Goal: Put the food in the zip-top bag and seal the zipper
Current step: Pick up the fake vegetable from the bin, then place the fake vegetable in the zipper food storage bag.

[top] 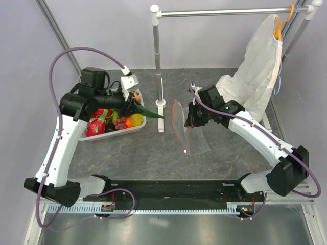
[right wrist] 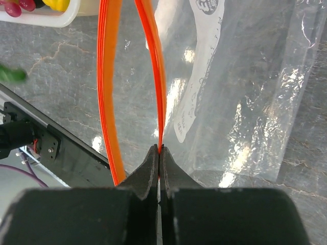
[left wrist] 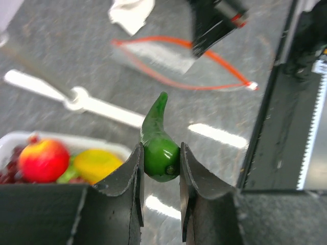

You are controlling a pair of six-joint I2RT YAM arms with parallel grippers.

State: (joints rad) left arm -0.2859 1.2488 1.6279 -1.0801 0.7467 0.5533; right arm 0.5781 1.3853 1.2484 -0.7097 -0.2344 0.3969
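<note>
Pepper (left wrist: 157,145), green and glossy, is clamped at its fat end between the left fingers (left wrist: 127,176), pointed tip aimed across at the zip-top bag (left wrist: 168,58). It hangs just off the side of the white basket (top: 134,129), which sits on the grey worktop (top: 153,155) with the rest of the food heaped in it: a red apple (left wrist: 45,159), a yellow piece (left wrist: 94,164) and dark grapes (left wrist: 9,168) show at the rim. Over on the other side, the right fingers (right wrist: 145,173) are pressed tight together on one strip of the orange-red zipper (right wrist: 153,76). The other strip bows well away from it, so the mouth gapes open toward the left arm. The clear body of the bag spreads out flat behind, wrinkled and catching the light, its white label (right wrist: 196,87) showing through the plastic. Bag and basket are well apart, with the foot of a white post (top: 161,115) between them.
</note>
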